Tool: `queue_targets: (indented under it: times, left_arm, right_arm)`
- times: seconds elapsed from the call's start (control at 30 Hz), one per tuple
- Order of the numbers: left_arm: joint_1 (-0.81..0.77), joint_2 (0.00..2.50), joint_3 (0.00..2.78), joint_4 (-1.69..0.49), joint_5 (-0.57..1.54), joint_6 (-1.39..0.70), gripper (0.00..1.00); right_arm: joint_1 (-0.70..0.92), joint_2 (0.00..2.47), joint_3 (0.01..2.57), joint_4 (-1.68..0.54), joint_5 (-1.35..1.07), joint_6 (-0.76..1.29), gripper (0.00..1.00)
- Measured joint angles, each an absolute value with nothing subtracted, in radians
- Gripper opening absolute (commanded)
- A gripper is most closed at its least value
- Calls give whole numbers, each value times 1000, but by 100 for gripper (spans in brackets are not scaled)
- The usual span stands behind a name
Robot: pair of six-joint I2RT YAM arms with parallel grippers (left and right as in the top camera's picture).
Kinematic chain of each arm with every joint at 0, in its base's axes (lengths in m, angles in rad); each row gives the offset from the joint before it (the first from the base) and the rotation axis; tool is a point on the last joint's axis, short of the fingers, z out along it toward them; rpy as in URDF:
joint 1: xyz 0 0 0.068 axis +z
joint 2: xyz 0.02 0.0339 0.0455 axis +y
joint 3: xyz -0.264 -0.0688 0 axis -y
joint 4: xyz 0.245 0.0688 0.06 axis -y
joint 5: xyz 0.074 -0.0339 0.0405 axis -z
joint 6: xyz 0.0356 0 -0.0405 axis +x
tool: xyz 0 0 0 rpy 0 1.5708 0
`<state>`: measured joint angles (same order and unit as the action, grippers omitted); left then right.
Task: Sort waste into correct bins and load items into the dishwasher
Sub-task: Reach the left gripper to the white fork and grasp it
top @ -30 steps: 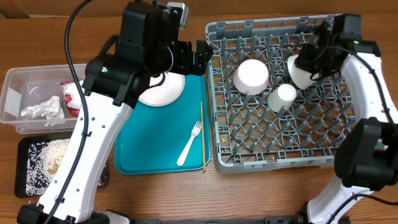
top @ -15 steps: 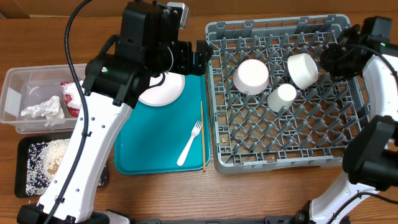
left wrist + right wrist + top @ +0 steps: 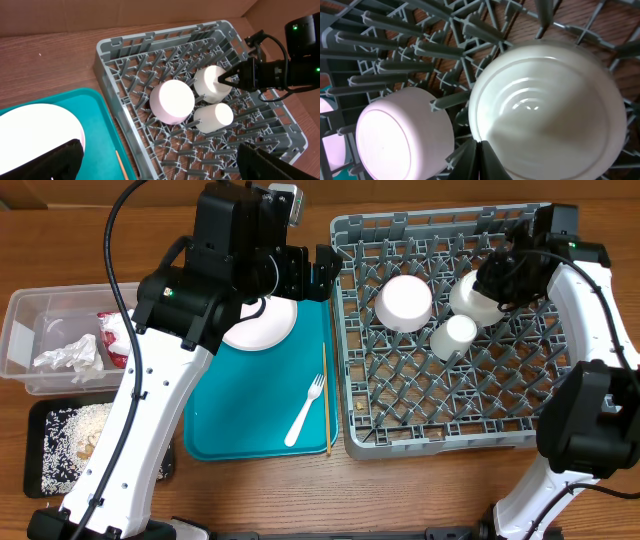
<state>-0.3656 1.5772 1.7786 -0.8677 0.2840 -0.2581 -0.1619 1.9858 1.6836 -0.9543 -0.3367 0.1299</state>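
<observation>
The grey dish rack (image 3: 450,430) holds an upturned pale pink bowl (image 3: 404,302), a small white cup (image 3: 455,335) and a white bowl (image 3: 468,298) on its side. My right gripper (image 3: 497,288) is at the white bowl (image 3: 545,110); its jaws (image 3: 480,144) are shut and press against it. My left gripper (image 3: 308,272) is open and empty (image 3: 160,160), above the rack's left edge. A white plate (image 3: 262,325), a white fork (image 3: 305,410) and a wooden chopstick (image 3: 326,395) lie on the teal tray (image 3: 240,430).
At the left, the clear tub (image 3: 25,330) holds crumpled white paper (image 3: 65,352) and a red-and-white wrapper (image 3: 115,340). The black tray (image 3: 40,420) in front of it holds rice-like grains (image 3: 80,435) and beige scraps. Crumbs lie on the rack floor.
Half a second ago my right gripper was drawn back to the right, away from the white bowl. It is now back at the bowl, which sits slightly further left. The left arm has not moved.
</observation>
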Motion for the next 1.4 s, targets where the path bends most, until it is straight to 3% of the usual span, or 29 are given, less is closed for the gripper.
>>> queue_targets:
  times: [0.13,0.2,0.43,0.63,0.8,0.9,1.07,1.1,1.13,1.27,1.33,1.4]
  left_arm:
    - [-366,1577,1779,-868,284,-258,100]
    - [-366,1577,1779,-868,284,-258,100]
    - [-366,1577,1779,-859,284,-258,100]
    - [-366,1578,1779,-800,284,-258,100]
    - [-366,1578,1779,-926,260,-257,100]
    - [-367,1582,1776,-1001,226,-258,93]
    - [-383,1666,1654,-1077,212,-255,91]
    - [-383,1694,1615,-1080,212,-255,82]
    - [-383,1727,1584,-1088,208,-255,96]
    - [-383,1810,1549,-1116,208,-251,100]
    - [-384,1822,1549,-1140,208,-251,86]
    - [-387,1829,1549,-1158,208,-243,63]
  right_arm:
    - [-175,1986,1722,-1023,-368,129,16]
    - [-183,1979,1761,-1062,-410,130,32]
    - [-133,1860,1787,-1153,-521,130,61]
    - [-104,1848,1788,-1207,-535,128,62]
    - [-104,1848,1788,-1214,-501,127,63]
    - [-104,1848,1788,-1214,-477,127,63]
    - [-104,1849,1788,-1216,-434,128,63]
    - [-104,1848,1788,-1219,-430,128,63]
    - [-104,1848,1788,-1220,-426,127,63]
    - [-104,1848,1788,-1219,-418,127,63]
    - [-104,1848,1788,-1222,-414,127,63]
    - [-104,1848,1788,-1224,-403,127,63]
